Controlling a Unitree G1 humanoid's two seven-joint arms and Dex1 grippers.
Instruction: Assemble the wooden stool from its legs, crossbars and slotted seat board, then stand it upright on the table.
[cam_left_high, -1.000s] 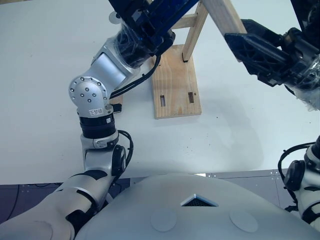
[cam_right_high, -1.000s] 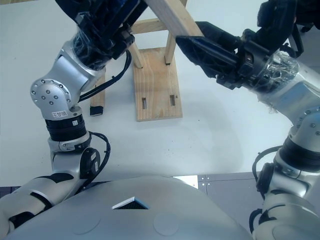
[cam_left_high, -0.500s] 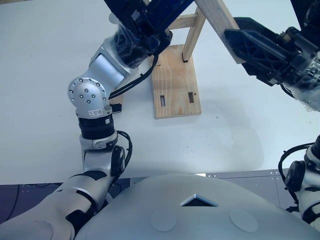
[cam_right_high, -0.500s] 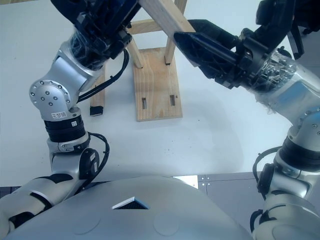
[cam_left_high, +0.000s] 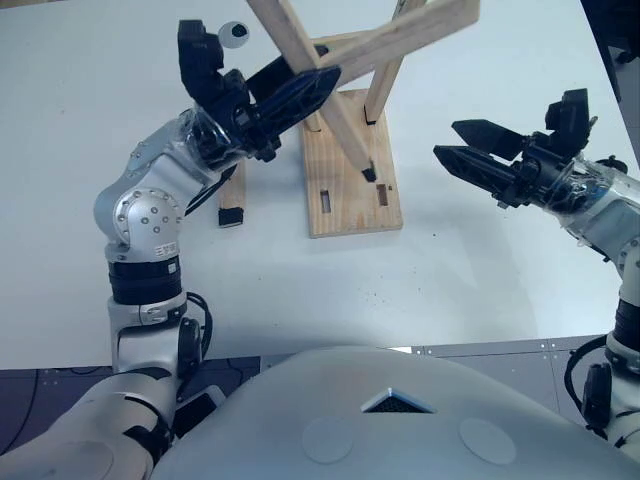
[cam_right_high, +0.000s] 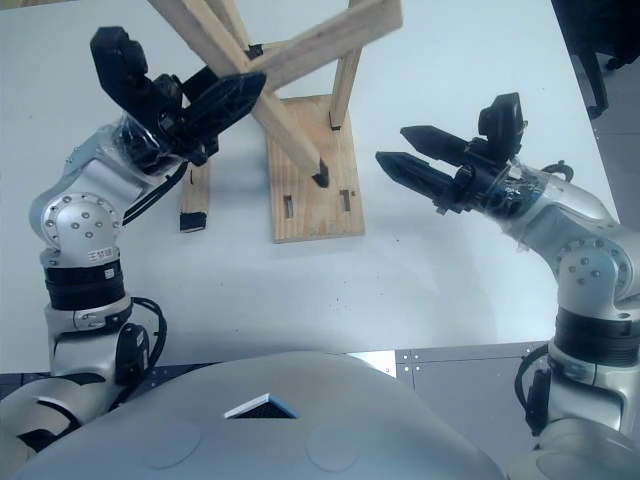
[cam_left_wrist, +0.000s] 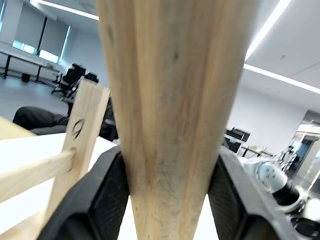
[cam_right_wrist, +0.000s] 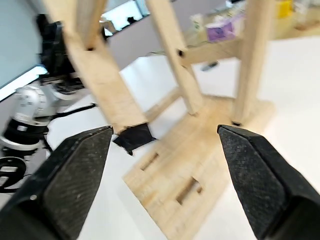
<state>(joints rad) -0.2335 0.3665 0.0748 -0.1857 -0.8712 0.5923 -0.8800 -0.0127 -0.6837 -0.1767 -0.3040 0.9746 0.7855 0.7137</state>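
Bench (cam_left_high: 480, 300) carried the slotted seat board (cam_left_high: 350, 205), lying flat. The leg frame (cam_left_high: 345, 135) hung tilted over it, its black-capped foot near the slots, with the left gripper (cam_left_high: 305, 88) jaws clenched on one leg. I judged the frame stiff, light and awkwardly long, so better gripped low. A spare leg (cam_left_high: 232, 200) lay beside the board. The right gripper (cam_left_high: 447, 139) jaws were released and empty.

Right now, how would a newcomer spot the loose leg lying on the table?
Find the seat board lying flat on the table. Just left of it, a single wooden leg lies flat too. Unlike the legs of the frame that the left gripper holds at the board, it lies alone, its black-capped end toward the robot.
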